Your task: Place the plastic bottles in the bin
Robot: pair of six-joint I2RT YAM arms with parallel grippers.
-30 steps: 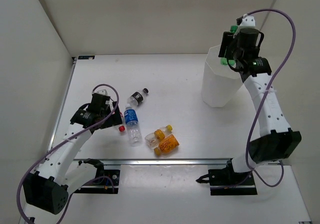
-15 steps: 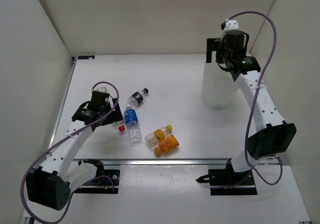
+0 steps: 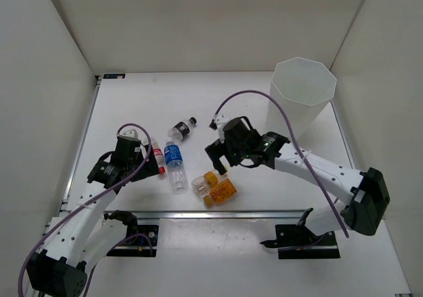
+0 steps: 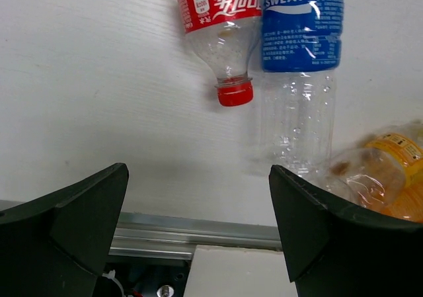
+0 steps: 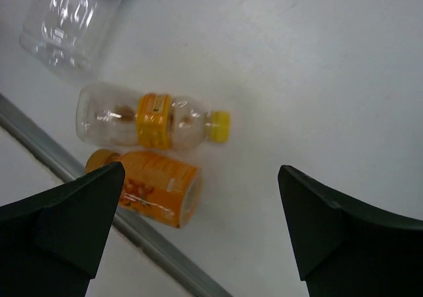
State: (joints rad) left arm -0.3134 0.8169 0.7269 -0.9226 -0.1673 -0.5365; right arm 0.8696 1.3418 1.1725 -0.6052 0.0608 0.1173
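Just beyond the left gripper [image 4: 198, 174], off toward the finger at the right of its wrist view, the blue-label bottle [image 4: 303, 26] is displaying "POCARI SWEAT" in white; the fine print below is too small to read. Beside it, the red-label bottle [image 4: 221, 12] is showing white Chinese-style script that is not legible. Beyond the right gripper [image 5: 201, 171], the orange-band bottle [image 5: 153, 120] and the orange bottle [image 5: 155, 188] are carrying blurred, unreadable print.
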